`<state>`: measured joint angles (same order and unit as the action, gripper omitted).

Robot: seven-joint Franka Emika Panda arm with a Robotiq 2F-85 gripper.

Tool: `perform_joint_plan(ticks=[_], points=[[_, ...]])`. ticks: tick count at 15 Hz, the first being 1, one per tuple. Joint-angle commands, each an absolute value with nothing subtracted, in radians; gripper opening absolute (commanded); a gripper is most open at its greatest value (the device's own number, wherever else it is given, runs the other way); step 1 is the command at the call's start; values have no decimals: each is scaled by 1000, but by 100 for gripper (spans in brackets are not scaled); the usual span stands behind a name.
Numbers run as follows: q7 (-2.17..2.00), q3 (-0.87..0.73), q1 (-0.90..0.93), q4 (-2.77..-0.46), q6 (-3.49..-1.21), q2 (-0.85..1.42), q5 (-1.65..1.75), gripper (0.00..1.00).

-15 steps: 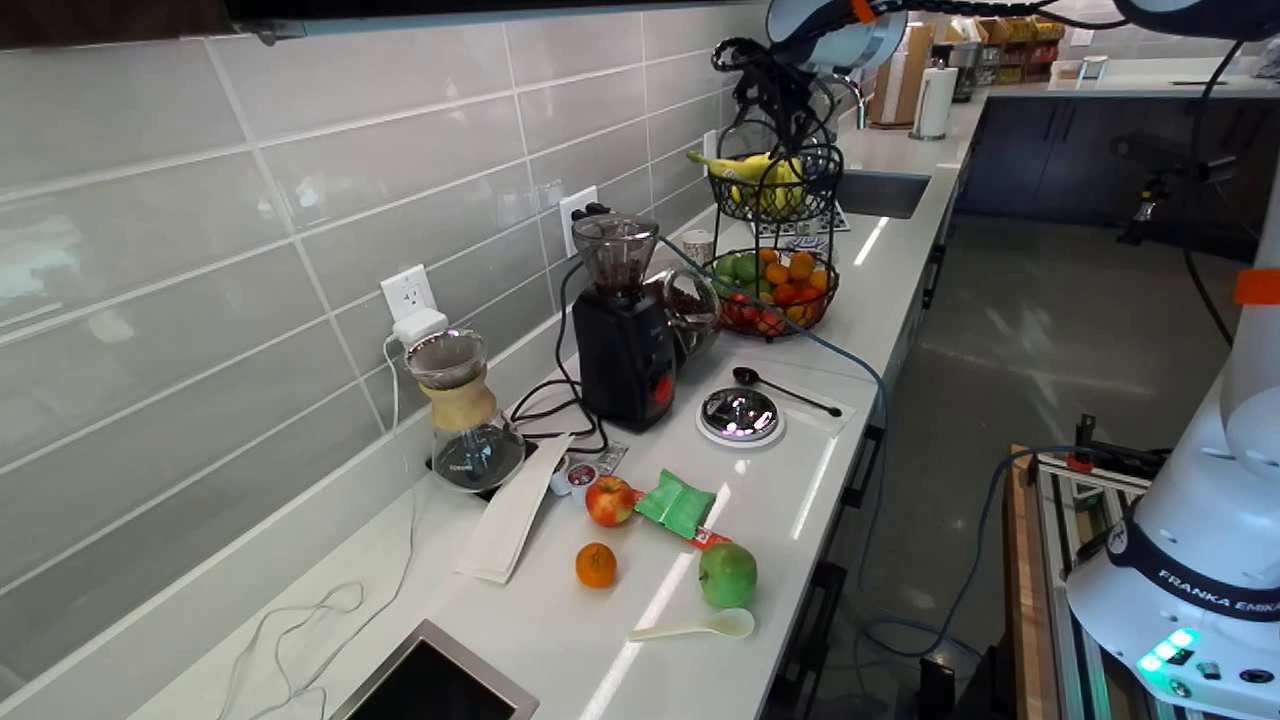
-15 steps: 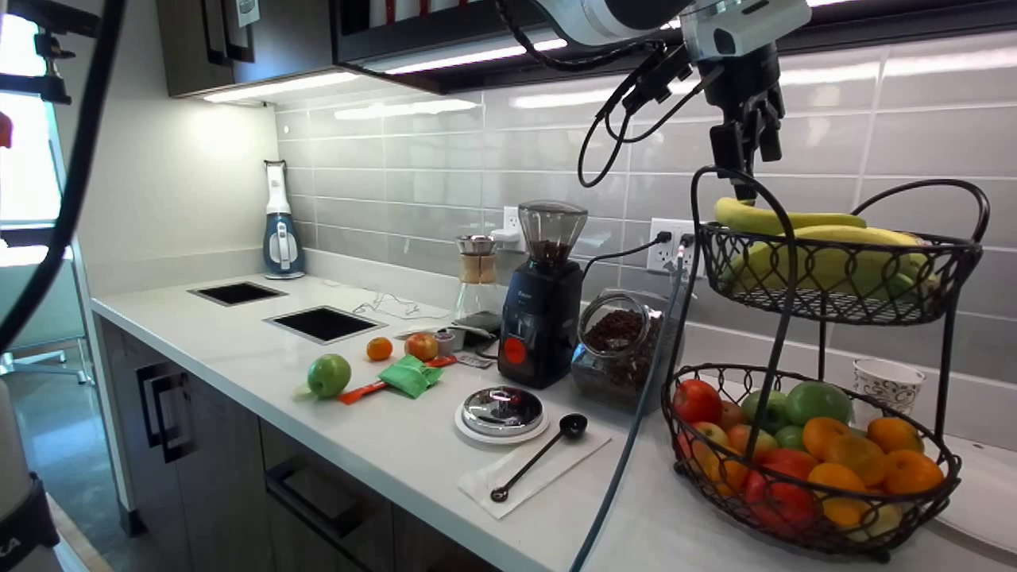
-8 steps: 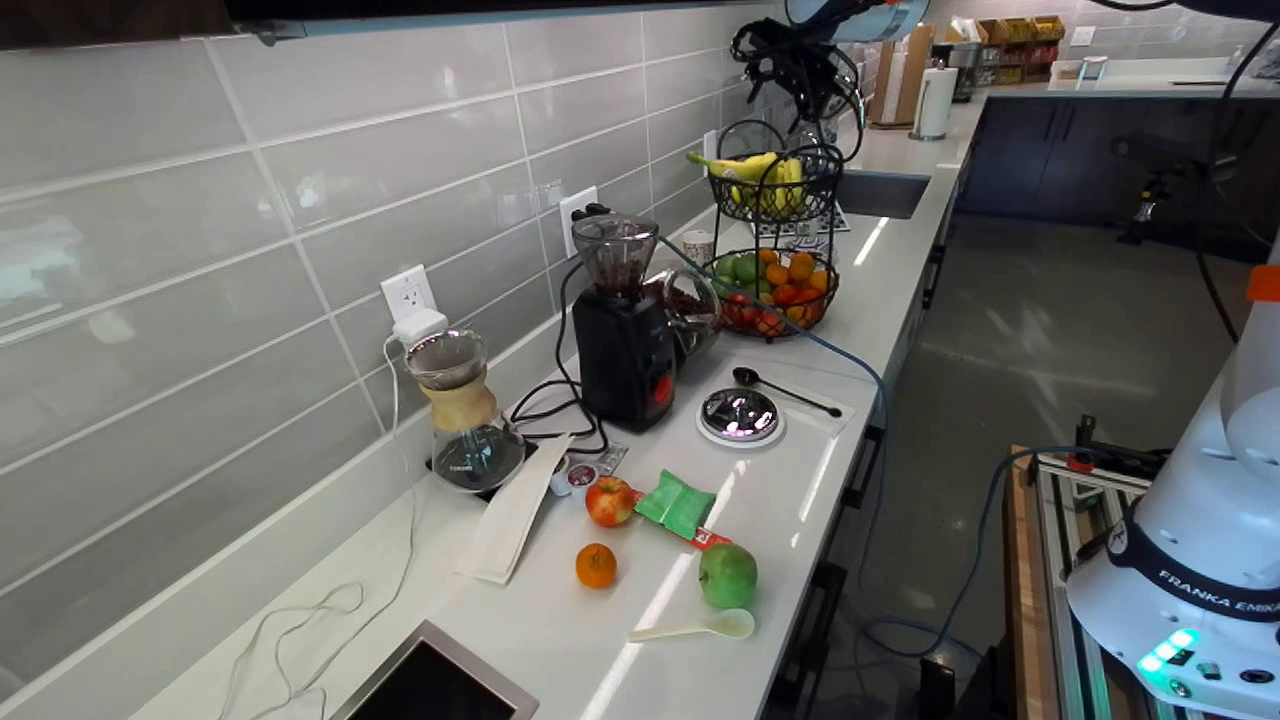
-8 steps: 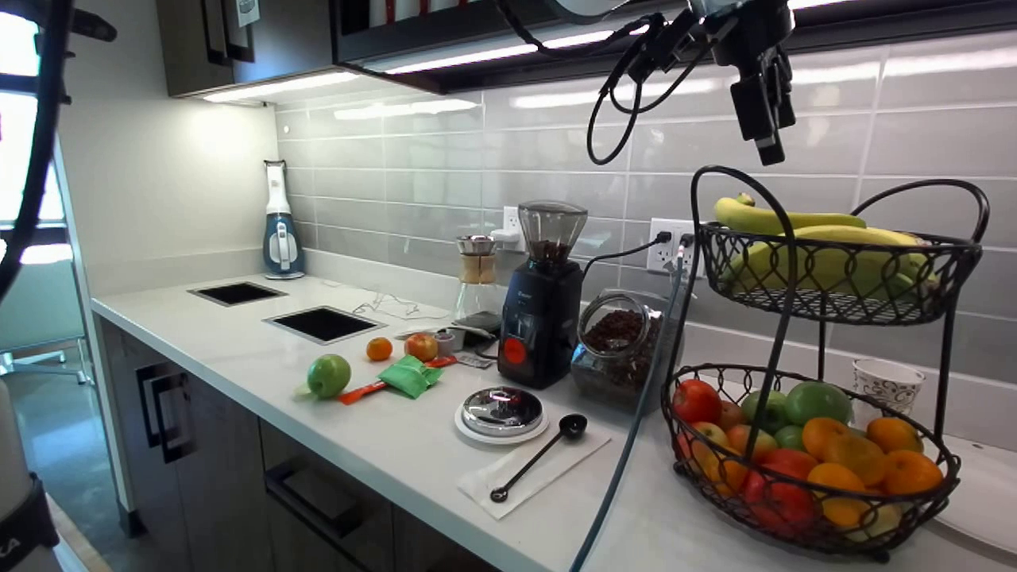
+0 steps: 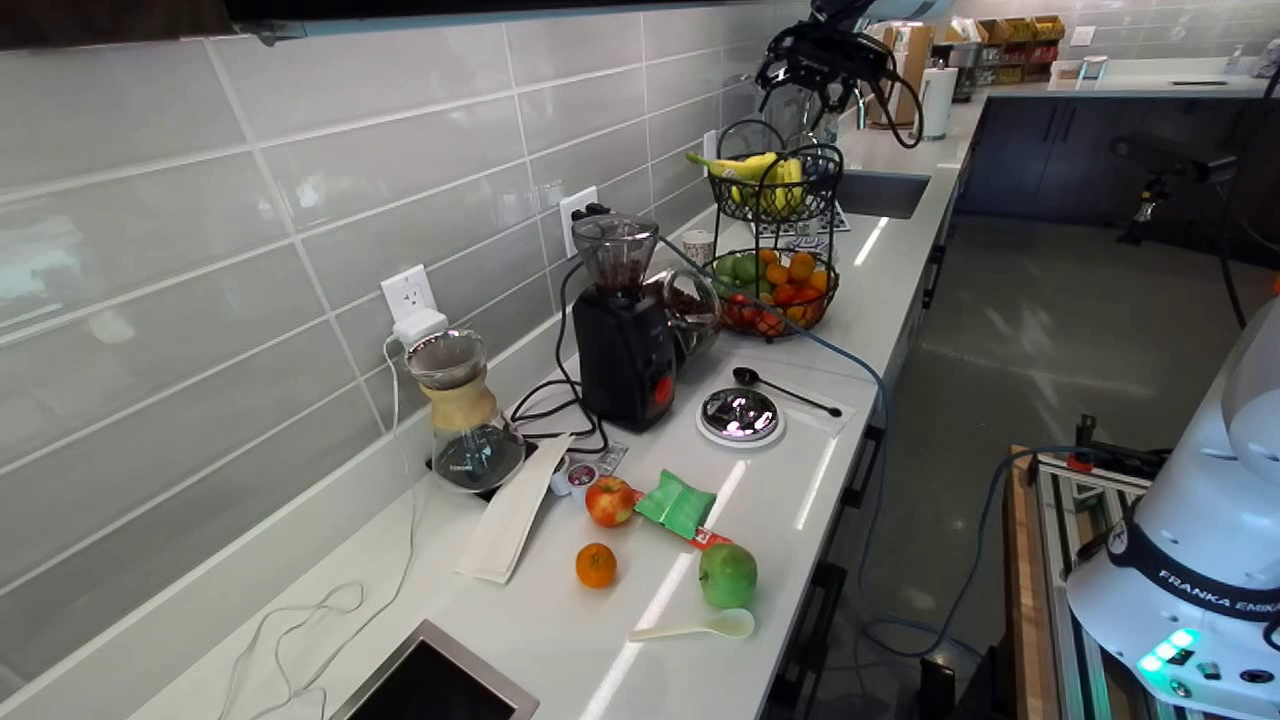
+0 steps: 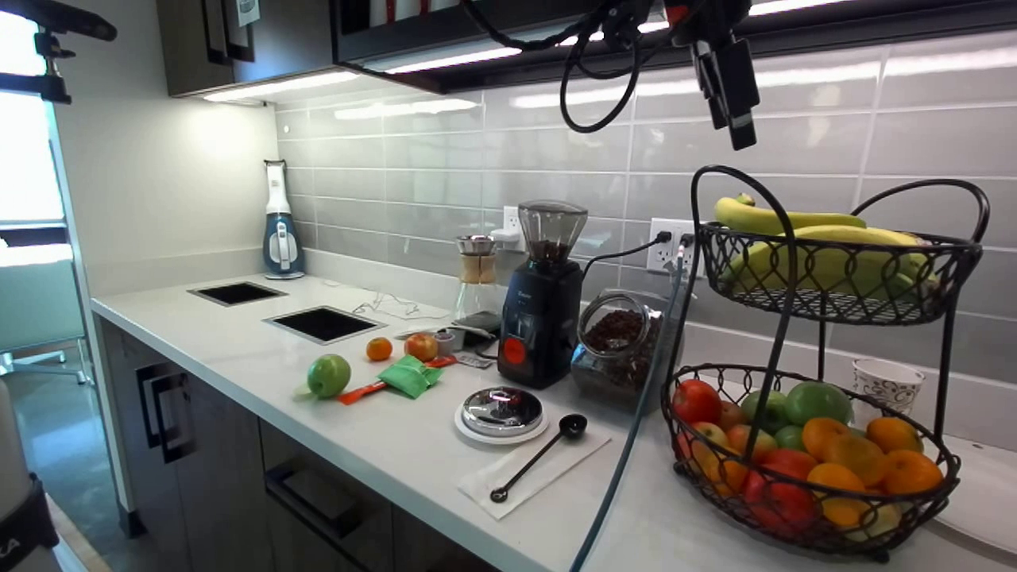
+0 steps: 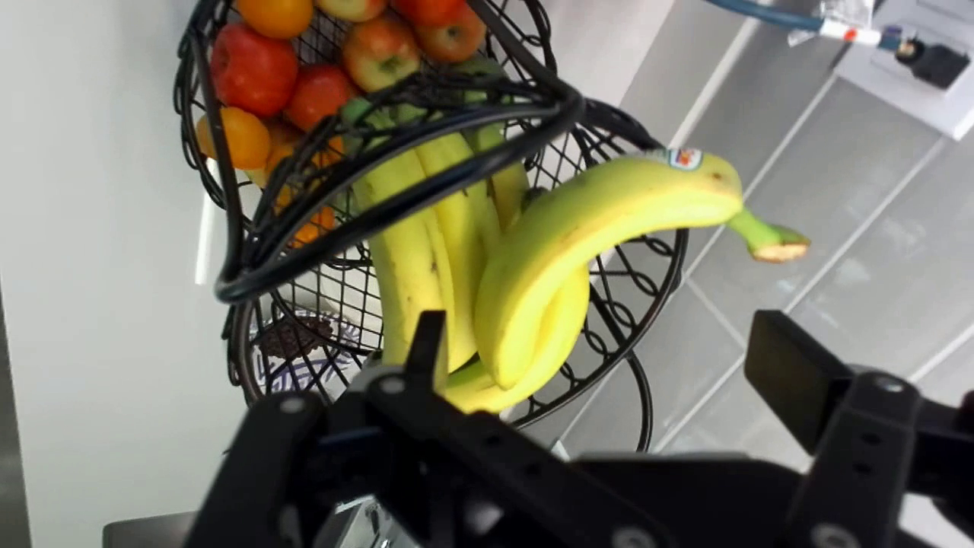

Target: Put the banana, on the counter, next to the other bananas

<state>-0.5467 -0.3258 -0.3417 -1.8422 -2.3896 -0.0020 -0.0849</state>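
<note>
The banana, single and curved, lies on top of the other bananas in the upper basket of the black wire fruit stand. Its stem end sticks out past the basket rim towards the wall. The banana and the bunch show in both exterior views, the banana lying over the bunch. My gripper is open and empty, its fingers wide apart. In an exterior view the gripper hangs above the stand, apart from the banana. The white counter runs below.
The stand's wire handles arch over the upper basket. Its lower basket holds apples and oranges. A coffee grinder, a glass jar of beans and a blue cable are beside the stand. The tiled wall stands behind.
My gripper has risen a little and shifted sideways, and is now just above the stand. The banana and the bunch have not moved.
</note>
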Motion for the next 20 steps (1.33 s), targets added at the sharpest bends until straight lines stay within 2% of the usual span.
perform_joint_plan(ticks=[1, 6, 12, 15, 20], points=[[-431, -309, -323, -1964, -2353, -116, 8, 100], [-288, -263, -313, -2106, -2383, -226, 141, 100], [-203, -199, -258, -2280, -2361, -332, 81, 100], [-242, -172, -243, -2310, -2244, -333, 43, 100], [-233, -167, -247, -2289, -2264, -309, 62, 100]])
